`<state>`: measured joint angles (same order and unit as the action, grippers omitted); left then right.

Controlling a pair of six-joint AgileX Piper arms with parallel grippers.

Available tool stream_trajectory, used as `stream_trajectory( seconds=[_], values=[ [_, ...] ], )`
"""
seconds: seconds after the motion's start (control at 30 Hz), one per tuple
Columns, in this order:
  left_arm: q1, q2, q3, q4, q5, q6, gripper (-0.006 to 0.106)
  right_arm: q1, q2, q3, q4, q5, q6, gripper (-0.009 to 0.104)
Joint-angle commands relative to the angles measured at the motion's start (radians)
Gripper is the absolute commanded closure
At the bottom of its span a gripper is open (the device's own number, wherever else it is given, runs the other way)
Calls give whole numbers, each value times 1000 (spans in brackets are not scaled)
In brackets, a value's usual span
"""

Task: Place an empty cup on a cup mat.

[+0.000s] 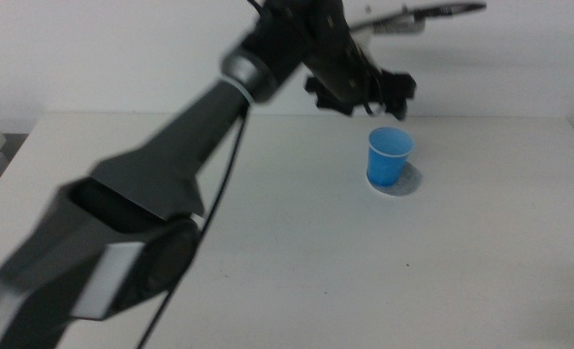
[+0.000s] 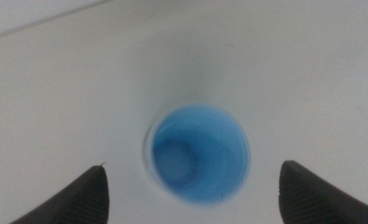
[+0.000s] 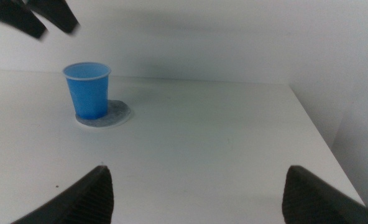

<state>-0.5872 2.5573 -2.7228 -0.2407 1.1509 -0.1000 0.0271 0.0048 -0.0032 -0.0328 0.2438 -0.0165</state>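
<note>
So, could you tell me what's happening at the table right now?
The blue cup stands upright and empty on the grey cup mat, toward the mat's left side rather than centred. The left gripper hangs above it with its jaws open and nothing held; its wrist camera looks straight down into the cup. The right gripper waits low over the white table, open, off to the side.
</note>
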Motion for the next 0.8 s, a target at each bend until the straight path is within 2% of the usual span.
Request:
stream_trajectory(
  seconds=[0.0, 0.1, 0.27, 0.3, 0.4, 0.57, 0.7, 0.77],
  values=[
    [23, -76, -13, -3, 70, 58, 7, -7, -5, 3, -6, -5, -4, 2],
    [48, -141, -7, -23, 70, 133, 7, -7, -5, 3, -6, -5, -4, 2],
    [84, -275, 108, -205, 70, 234, 7, -7, -5, 3, -6, -5, -4, 2],
    [89, -303, 142, -217, 70, 246, 7, -7, -5, 3, -6, -5, -4, 2],
    [89, -425, 310, -171, 70, 250, 7, -7, -5, 3, -6, -5, -4, 2],
    [89, -663, 641, -41, 70, 250, 7, -7, -5, 3, -6, -5, -4, 2],
    [107, -856, 881, 81, 70, 155, 7, -7, -5, 3, -6, -5, -4, 2],
    [121, -959, 989, 170, 70, 164, 7, -7, -5, 3, -6, -5, -4, 2]
  ],
)
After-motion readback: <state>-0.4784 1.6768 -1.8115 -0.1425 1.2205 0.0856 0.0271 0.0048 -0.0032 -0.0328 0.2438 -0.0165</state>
